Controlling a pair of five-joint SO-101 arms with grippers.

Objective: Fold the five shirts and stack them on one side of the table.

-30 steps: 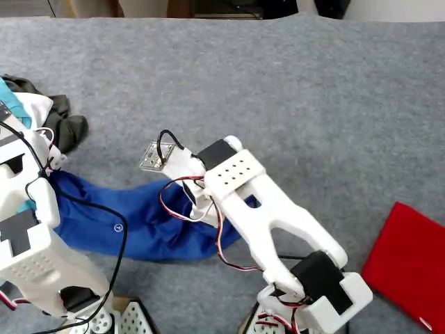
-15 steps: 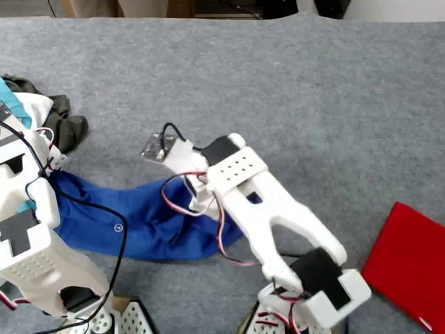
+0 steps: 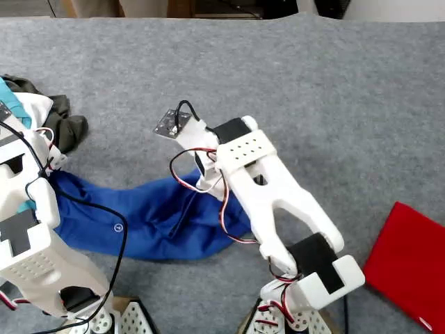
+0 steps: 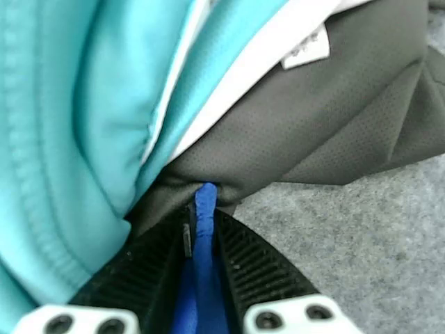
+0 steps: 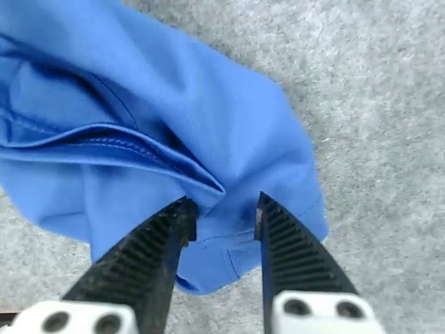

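Note:
A blue shirt [image 3: 146, 223] lies crumpled across the near middle of the grey table. My left gripper [image 4: 201, 209] is shut on a thin edge of the blue shirt [image 4: 204, 278], at its left end beside a pile of unfolded shirts. In that pile I see a teal shirt [image 4: 76, 111] and a dark grey shirt [image 4: 334, 104]. My right gripper [image 5: 224, 203] is open just above the blue shirt [image 5: 160, 90], with a raised fold between its fingertips. The right arm [image 3: 243, 156] stands over the shirt's right end. A folded red shirt [image 3: 410, 261] lies at the near right.
The pile of unfolded shirts [image 3: 59, 115] sits at the table's left edge, behind the left arm [image 3: 28, 229]. Bare grey table [image 3: 313, 90] stretches over the far half and the right side. Both arm bases stand at the near edge.
The right arm's wrist has swung away from the near edge and slightly right. The blue shirt's right end has bunched up under it. The left arm has kept still.

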